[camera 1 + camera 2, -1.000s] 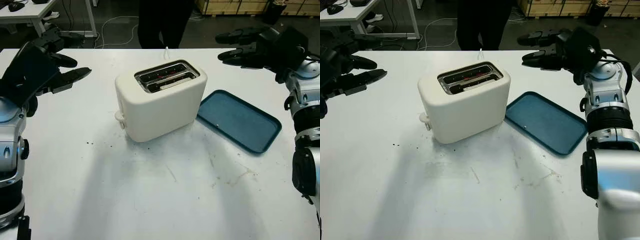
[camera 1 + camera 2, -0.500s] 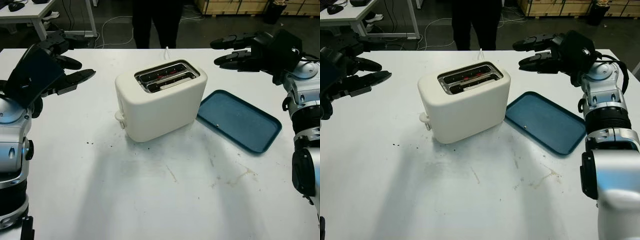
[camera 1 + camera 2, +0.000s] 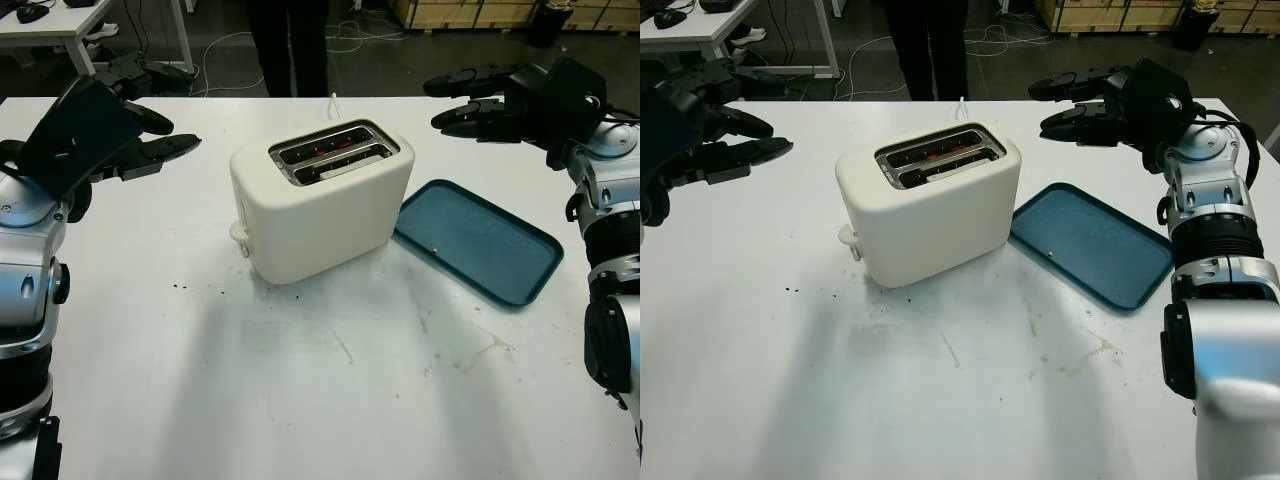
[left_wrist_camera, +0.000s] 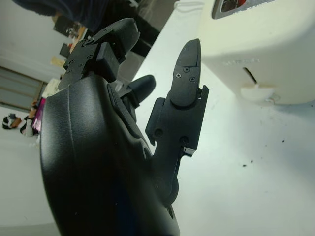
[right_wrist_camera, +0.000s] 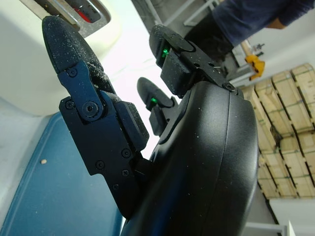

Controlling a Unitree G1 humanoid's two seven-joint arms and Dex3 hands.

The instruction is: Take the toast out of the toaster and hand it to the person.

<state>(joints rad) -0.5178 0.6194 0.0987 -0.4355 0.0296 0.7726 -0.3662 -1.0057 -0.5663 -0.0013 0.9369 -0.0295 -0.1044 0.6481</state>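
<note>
No toast shows above the metal top of the cream toaster [image 3: 320, 205], so nothing has been lifted yet. The toaster stands near the middle of the white table [image 3: 330, 400], its lever knob toward the table's left side. Just beside it, toward the right edge, lies a blue tray [image 3: 478, 240] with nothing but a crumb on it. Farther back, the left hand [image 3: 130, 120] hangs open above the table's left side, well apart from the toaster and holding nothing. The right hand [image 3: 490, 95] is likewise open and empty, raised near the far right corner, above and behind the tray. Beyond the far edge a person [image 3: 290, 45] stands facing the table. By my reading the whole job remains: reach, grasp, lift, and pass it across.
</note>
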